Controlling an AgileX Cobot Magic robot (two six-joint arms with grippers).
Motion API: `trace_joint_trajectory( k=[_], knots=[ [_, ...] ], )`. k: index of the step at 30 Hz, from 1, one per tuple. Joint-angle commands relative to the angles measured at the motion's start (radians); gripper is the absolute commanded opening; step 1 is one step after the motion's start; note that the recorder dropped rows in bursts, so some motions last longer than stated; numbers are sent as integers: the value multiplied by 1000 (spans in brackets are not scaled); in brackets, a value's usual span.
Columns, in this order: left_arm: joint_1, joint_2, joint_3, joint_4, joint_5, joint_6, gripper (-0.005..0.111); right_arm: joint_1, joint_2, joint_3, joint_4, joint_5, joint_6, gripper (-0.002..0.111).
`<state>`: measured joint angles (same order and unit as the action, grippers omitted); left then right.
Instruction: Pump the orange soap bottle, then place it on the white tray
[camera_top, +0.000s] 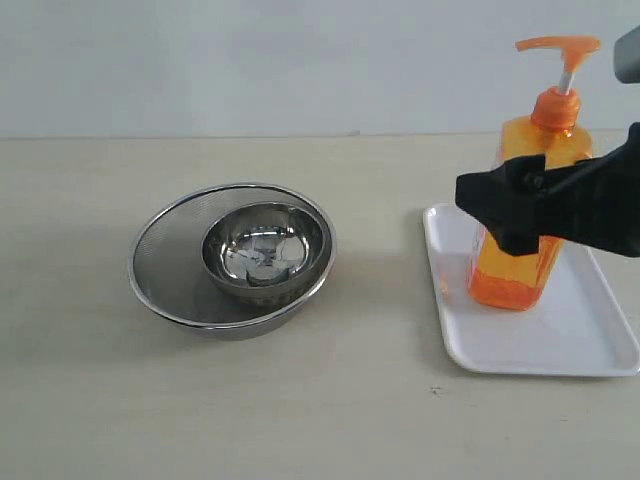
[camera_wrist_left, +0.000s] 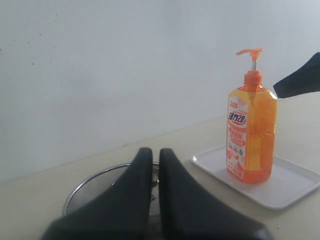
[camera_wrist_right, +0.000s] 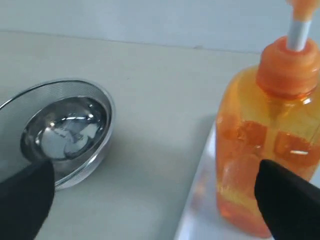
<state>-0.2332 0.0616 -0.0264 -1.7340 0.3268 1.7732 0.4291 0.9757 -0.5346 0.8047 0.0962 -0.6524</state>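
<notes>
The orange soap bottle (camera_top: 517, 275) stands upright on the white tray (camera_top: 560, 345) at the right, pump head up. My right gripper (camera_top: 495, 215) hovers at the bottle's mid height, in front of it in the exterior view. In the right wrist view its jaws (camera_wrist_right: 155, 172) stand wide open: one finger overlaps the bottle (camera_wrist_right: 247, 150) and the other is far off by the bowls, so nothing is gripped. My left gripper (camera_wrist_left: 155, 157) is shut and empty, pointing over the bowls toward the bottle (camera_wrist_left: 252, 135) and tray (camera_wrist_left: 292, 187); the exterior view does not show it.
A steel mesh bowl (camera_top: 170, 260) with a smaller steel bowl (camera_top: 265, 250) inside sits left of the tray on the beige table. A pale wall runs behind the table. Bare tabletop lies between bowls and tray (camera_wrist_right: 197, 212).
</notes>
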Motion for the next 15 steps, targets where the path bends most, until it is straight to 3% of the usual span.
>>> trace_joint_trajectory(
  k=[1,6,7,15],
  knots=[
    [3,-4,4,-10,8,-9,5,-1,-46,3,-1,117,15,82],
    [3,-4,4,-10,10,-9,5,-1,-105,3,-5,217,-11,5],
    [3,-4,4,-10,10,-9,5,-1,-118,3,-5,236,-8,1],
    [3,-4,4,-10,45,-9,5,-1,-306,29,2,398,-1,3]
  ],
)
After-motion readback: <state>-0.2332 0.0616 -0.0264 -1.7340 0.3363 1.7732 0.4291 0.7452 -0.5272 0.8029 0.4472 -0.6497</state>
